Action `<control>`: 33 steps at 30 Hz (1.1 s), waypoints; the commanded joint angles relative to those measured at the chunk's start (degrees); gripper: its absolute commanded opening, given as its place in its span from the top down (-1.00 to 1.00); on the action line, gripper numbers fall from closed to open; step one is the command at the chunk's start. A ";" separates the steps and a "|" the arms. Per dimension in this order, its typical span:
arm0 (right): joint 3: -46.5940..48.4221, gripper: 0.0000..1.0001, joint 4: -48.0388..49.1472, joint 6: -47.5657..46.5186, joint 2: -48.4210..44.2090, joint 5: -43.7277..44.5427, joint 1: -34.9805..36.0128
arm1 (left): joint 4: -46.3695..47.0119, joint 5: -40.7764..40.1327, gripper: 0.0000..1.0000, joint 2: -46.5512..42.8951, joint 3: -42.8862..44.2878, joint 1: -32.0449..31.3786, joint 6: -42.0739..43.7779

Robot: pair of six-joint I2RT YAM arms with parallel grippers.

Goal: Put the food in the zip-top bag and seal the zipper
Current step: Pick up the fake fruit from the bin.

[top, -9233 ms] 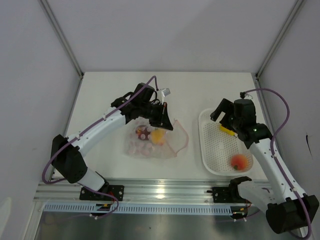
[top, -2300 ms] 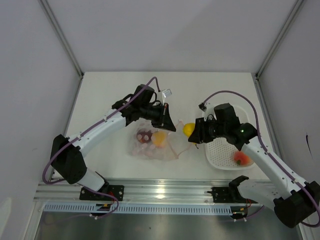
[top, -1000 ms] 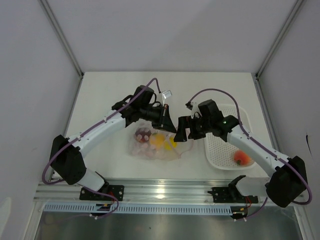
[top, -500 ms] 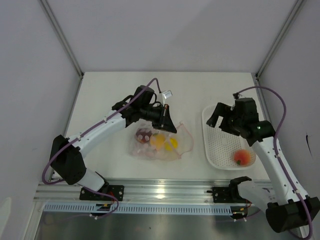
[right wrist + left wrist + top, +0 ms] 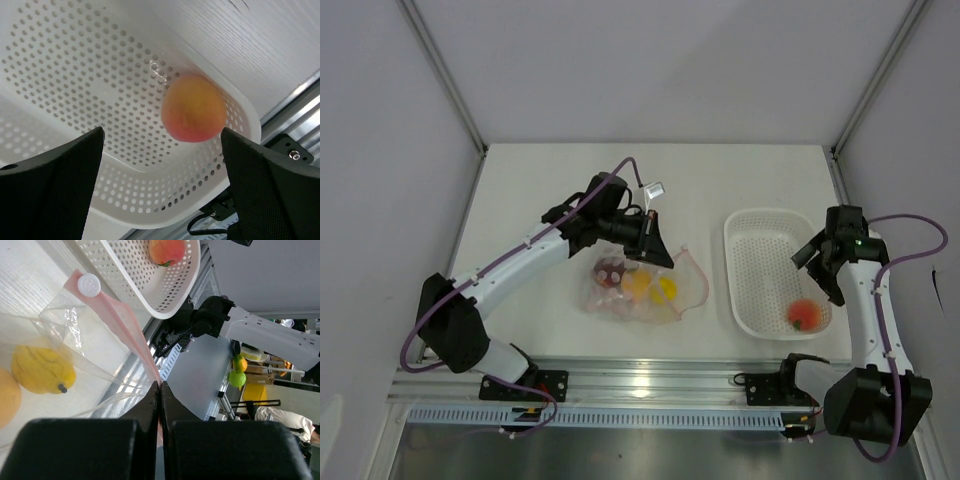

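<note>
The left gripper (image 5: pixel 160 385) stays clenched on the pink-red zipper strip (image 5: pixel 120 315) of the clear dotted plastic zip-top bag (image 5: pixel 688 292), left of centre. A 2nd yellow rounded fruit (image 5: pixel 665 290) now lies inside, making 3. The right gripper (image 5: pixel 818 268), released, hovers over the last orange-red fruit (image 5: pixel 803 316) in the white perforated basket (image 5: pixel 729 262).

The left arm (image 5: pixel 510 265) stretches from its near-left base toward the middle, its claw (image 5: pixel 655 246) pinched tight, fingertips together. The right arm (image 5: pixel 876 320) rises steeply at the right side, its claw (image 5: pixel 817 272) spread wide, pointing downward.
</note>
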 commanded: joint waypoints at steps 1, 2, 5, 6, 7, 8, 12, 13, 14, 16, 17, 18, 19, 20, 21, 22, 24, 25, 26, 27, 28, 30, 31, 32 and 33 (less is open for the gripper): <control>-1.24 -0.99 -3.13 4.38 0.01 7.43 -0.30 | 2.26 2.39 0.99 -2.14 -0.27 -0.61 -0.96; -1.50 -0.99 -3.58 5.00 0.36 7.80 -0.30 | 2.43 2.57 0.99 -2.22 -0.27 -0.70 -0.96; -3.70 -0.99 -3.85 5.79 1.68 8.07 -0.30 | 2.52 2.57 0.99 -2.22 -0.45 -0.61 -0.96; -4.23 -0.99 -3.50 5.62 1.86 7.63 -0.21 | 2.79 2.74 0.99 -2.31 -0.53 -0.61 -1.04; -5.28 -0.99 -2.97 5.88 2.03 7.19 -0.30 | 2.87 2.83 0.99 -2.31 -0.62 -0.61 -1.22; -5.81 -0.99 -2.53 6.14 2.38 6.93 -0.21 | 3.05 2.92 0.99 -2.22 -0.80 -0.61 -1.31; -7.92 -0.99 0.63 6.23 2.65 5.69 -0.21 | 3.23 3.10 0.99 -2.22 -0.80 -0.70 -1.48; -8.62 -0.99 1.16 6.15 2.82 5.87 -0.21 | 3.23 3.10 0.99 -2.22 -0.88 -0.61 -1.48; -8.89 -0.99 1.60 5.97 3.09 5.87 -0.21 | 3.23 3.10 0.99 -2.22 -0.80 -0.61 -1.48; -8.98 -0.99 2.13 6.14 4.05 6.04 -0.21 | 3.14 3.10 0.99 -2.14 -0.88 -0.70 -1.48; -8.98 -0.99 2.13 6.32 4.40 6.13 -0.30 | 3.14 3.10 0.99 -2.14 -0.80 -0.70 -1.48; -8.89 -0.99 2.39 6.67 4.76 6.31 -0.21 | 3.14 3.10 0.99 -2.05 -0.80 -0.70 -1.48; -8.98 -0.99 2.48 6.67 4.85 6.22 -0.21 | 3.23 3.10 0.99 -2.05 -0.80 -0.78 -1.57; -9.15 -0.99 2.74 6.76 4.93 6.22 -0.21 | 3.23 3.10 0.99 -2.13 -0.97 -0.87 -1.57; -9.24 -0.99 3.01 6.93 5.02 6.48 -0.21 | 3.31 3.10 0.99 -2.05 -0.89 -0.87 -1.57; -9.33 -0.99 3.10 7.37 5.37 6.66 -0.21 | 3.40 3.10 0.99 -2.05 -0.97 -0.87 -1.66; -9.77 -0.99 3.36 7.72 5.72 7.62 -0.21 | 3.40 3.10 0.99 -1.87 -0.80 -0.87 -1.75; -9.86 -0.99 3.45 8.34 6.07 7.80 -0.21 | 3.40 3.01 0.99 -1.87 -0.71 -0.96 -1.83; -9.94 -0.99 3.71 8.60 6.34 7.89 -0.21 | 3.49 3.01 0.99 -1.87 -0.88 -0.96 -1.83; -9.94 -0.99 4.15 8.78 6.78 7.98 -0.21 | 3.66 3.10 0.99 -1.78 -0.71 -0.96 -1.92; -10.12 -0.99 4.50 9.04 6.78 8.15 -0.21 | 3.58 3.10 0.99 -1.61 -0.62 -0.96 -2.01; -10.91 -0.99 5.64 9.48 7.22 8.15 -0.21 | 3.67 3.62 0.99 -1.35 -0.62 -0.96 -2.10; -11.17 -0.99 5.82 9.75 7.39 8.15 -0.21 | 3.67 3.62 0.99 -1.43 -0.53 -0.96 -2.10; -11.44 -0.98 6.08 10.01 7.74 7.98 -0.21 | 3.58 3.71 0.99 -1.35 -0.53 -0.96 -2.01; -11.61 -0.99 6.61 10.01 7.92 7.54 -0.12 | 3.40 3.62 0.99 -1.34 -0.53 -0.96 -2.01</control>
